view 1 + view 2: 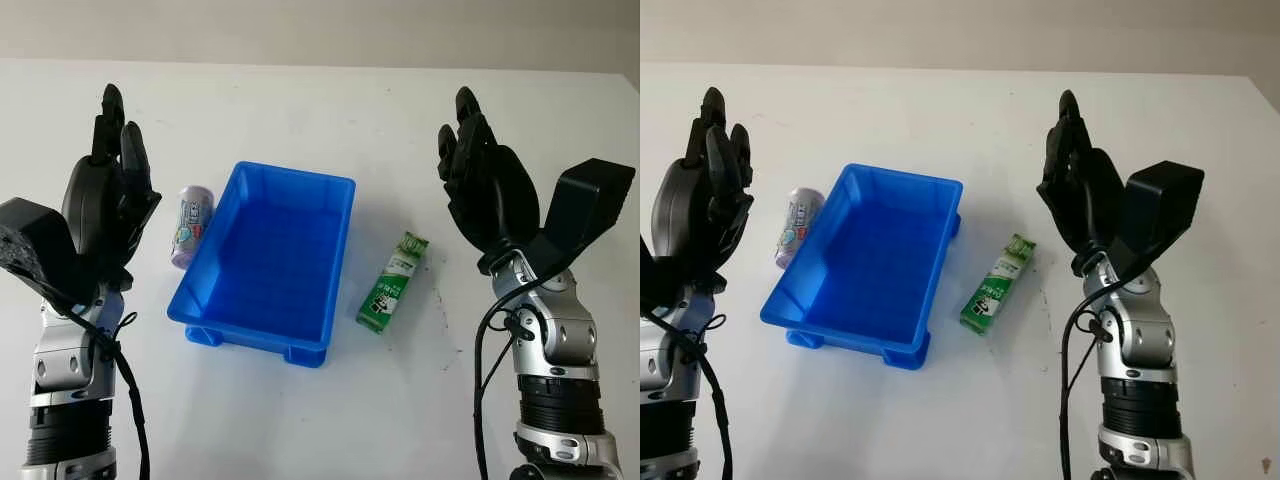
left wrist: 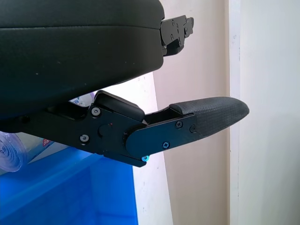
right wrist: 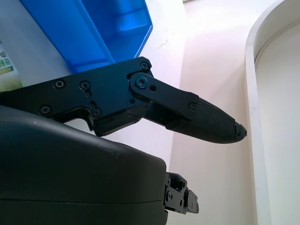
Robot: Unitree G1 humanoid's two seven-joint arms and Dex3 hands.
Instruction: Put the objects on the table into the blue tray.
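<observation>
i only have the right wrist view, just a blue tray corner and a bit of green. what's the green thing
Observer: A green packet lying flat on the table, beside the blue tray on the right hand's side.
Operator: anything in the tray yet
Observer: No, its floor is bare.
Operator: other objects?
Observer: A small can on its side by the tray's opposite wall, near the left hand.
Operator: hands holding anything
Observer: No, both are open, raised above the table.

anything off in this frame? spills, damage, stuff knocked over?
Nothing stands out. The blue tray sits upright and holds nothing yet. The can lies on its side to its left, the green packet flat to its right. Left hand and right hand are open, raised above the table.
</observation>
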